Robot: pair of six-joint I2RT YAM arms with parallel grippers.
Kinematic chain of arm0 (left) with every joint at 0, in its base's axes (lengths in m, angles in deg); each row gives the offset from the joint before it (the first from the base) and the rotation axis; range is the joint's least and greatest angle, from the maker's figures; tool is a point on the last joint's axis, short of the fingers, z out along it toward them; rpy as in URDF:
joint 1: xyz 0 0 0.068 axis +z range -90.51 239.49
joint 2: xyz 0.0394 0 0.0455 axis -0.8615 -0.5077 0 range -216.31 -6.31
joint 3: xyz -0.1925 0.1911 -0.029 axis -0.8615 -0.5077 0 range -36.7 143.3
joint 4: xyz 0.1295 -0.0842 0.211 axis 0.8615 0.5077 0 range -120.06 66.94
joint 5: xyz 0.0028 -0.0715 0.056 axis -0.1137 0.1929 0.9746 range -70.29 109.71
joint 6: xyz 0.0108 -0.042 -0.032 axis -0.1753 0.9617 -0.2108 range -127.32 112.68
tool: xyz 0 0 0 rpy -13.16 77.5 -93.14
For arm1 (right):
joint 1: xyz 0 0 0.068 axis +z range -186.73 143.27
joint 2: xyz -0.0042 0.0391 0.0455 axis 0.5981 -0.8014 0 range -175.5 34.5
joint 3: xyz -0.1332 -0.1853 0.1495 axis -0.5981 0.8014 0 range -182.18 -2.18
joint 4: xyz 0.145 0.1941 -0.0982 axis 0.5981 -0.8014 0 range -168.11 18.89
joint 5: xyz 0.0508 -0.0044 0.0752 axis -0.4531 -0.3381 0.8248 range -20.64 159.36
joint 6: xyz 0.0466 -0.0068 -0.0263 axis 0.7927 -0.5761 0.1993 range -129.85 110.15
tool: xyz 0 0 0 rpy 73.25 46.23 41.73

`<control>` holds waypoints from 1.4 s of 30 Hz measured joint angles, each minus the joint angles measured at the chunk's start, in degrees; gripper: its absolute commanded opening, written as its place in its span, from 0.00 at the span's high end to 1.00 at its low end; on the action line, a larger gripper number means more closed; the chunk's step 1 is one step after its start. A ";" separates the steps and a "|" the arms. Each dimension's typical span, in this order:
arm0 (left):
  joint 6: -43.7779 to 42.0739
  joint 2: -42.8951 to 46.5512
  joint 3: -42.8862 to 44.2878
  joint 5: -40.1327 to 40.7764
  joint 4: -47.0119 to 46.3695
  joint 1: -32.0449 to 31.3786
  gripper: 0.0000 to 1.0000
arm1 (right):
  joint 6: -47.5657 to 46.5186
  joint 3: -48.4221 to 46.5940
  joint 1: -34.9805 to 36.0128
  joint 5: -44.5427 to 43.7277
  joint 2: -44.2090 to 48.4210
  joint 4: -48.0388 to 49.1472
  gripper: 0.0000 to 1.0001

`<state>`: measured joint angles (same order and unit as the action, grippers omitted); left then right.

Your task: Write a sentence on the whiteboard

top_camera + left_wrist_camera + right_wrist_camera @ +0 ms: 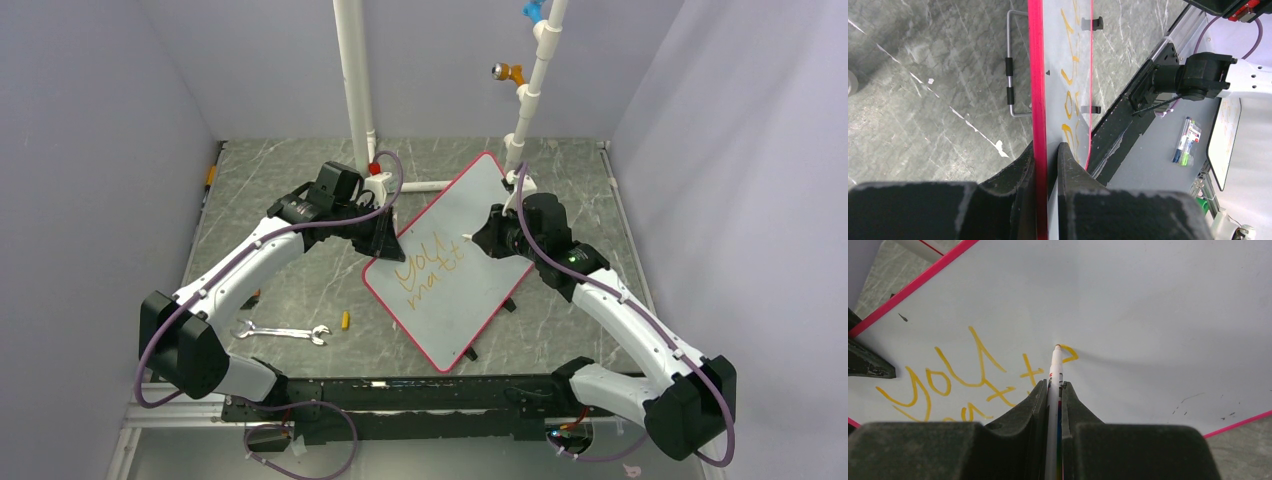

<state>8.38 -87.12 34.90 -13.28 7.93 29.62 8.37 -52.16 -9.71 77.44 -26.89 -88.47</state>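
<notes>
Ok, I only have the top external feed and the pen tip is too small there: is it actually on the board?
Observer: Yes, the right wrist view shows the marker tip touching the whiteboard at a curved stroke beyond the two t's.
Operator: And the left arm?
Observer: Left wrist view: the left pincer is shut on the whiteboard's red rim, one finger on each face.
Operator: Marker gripped?
Observer: The right pincer is shut on its barrel.

Whiteboard [465,195], red-rimmed, bearing orange sentence [430,268]; left gripper [385,238] on its left edge; right gripper [478,238] holding marker [467,237] to it; wrench [283,332] apart, left.
</notes>
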 measured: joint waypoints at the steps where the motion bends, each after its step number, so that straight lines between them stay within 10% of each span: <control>1: -0.02 0.00 0.00 0.00 0.00 0.00 1.00 | -0.02 0.04 0.00 0.00 0.00 0.00 1.00; 42: -0.02 0.42 -0.02 0.02 0.00 0.00 1.00 | -2.14 -0.63 0.44 -8.50 1.73 -1.60 1.00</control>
<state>8.36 -86.71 34.87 -13.26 7.93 29.62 6.23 -52.79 -9.27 68.93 -25.16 -90.07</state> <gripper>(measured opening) 0.166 0.132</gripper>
